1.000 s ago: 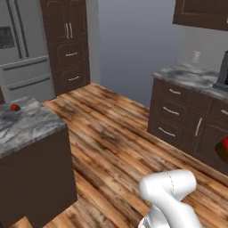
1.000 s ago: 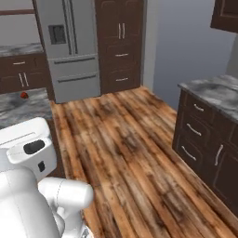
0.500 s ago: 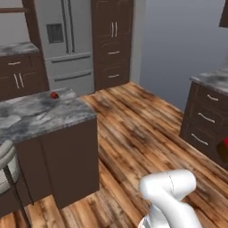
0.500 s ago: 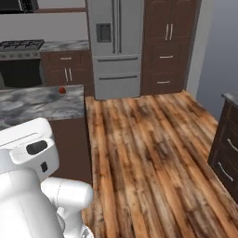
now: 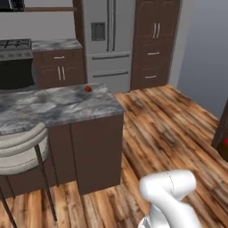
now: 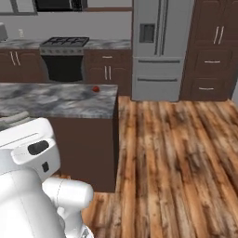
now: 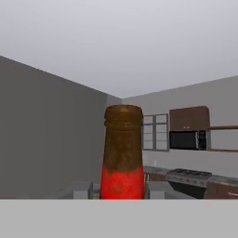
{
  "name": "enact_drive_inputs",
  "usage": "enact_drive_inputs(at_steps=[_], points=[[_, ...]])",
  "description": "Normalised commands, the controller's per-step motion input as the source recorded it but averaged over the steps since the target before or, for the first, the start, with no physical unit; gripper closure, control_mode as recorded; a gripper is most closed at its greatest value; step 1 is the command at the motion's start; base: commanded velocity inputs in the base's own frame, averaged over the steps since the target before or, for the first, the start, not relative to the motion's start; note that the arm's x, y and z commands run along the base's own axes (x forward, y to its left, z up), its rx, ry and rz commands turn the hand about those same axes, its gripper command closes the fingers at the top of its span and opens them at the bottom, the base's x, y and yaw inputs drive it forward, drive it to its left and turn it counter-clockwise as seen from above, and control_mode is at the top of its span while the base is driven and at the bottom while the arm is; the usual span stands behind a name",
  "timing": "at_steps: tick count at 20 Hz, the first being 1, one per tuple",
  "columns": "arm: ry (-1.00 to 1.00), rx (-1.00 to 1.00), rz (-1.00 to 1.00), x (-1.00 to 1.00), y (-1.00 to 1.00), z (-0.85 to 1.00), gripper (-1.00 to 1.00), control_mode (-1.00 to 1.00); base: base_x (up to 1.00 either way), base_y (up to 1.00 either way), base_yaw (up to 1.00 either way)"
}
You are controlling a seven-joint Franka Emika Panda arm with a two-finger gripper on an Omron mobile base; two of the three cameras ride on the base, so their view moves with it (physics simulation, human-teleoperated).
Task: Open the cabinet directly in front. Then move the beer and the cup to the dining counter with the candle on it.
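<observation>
So the gripper (image 7: 122, 197) was clamped on the beer (image 7: 122, 153), as far as the hand view went: the brown bottle with its red label stood right up the middle of that view, and the two finger tips sat tight against its sides at the bottom, partly closed around it rather than wide open. The bottle looked upright relative to the hand. Behind it were a grey wall, a window, a dark wall cabinet and a microwave above a stove. In the base views the biggest thing around was the dining counter (image 5: 53, 107), the grey marbled island top on a dark brown base, sitting ahead and to the left of the arm (image 5: 171, 196). A cream round-backed stool (image 5: 20, 149) stood tucked against its near side in the left base view. A small red round thing (image 5: 88, 88) sat on the counter near its far corner. Beyond that were the steel fridge (image 6: 160, 49), the tall dark cabinets next to it, and the stove (image 6: 65, 58) along the back wall. The wood floor between the arm and the island's corner looked open.
</observation>
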Motion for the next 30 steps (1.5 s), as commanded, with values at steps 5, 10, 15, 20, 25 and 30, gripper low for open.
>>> enact_drive_inputs(at_steps=[5, 10, 15, 20, 25, 30], points=[[0.0, 0.0, 0.0, 0.0, 0.0, 0.0, 1.0, 1.0, 0.01, 0.0, 0.29], [0.0, 0.0, 0.0, 0.0, 0.0, 0.0, 1.0, 1.0, 0.13, 0.09, 0.22], [0.0, 0.0, 0.0, 0.0, 0.0, 0.0, 1.0, 1.0, 0.18, 0.26, 0.13], [0.0, 0.0, 0.0, 0.0, 0.0, 0.0, 1.0, 1.0, 0.25, 0.54, 0.03], [0.0, 0.0, 0.0, 0.0, 0.0, 0.0, 1.0, 1.0, 0.25, 0.94, 0.0], [0.0, 0.0, 0.0, 0.0, 0.0, 0.0, 1.0, 1.0, 0.29, 0.99, 0.0]])
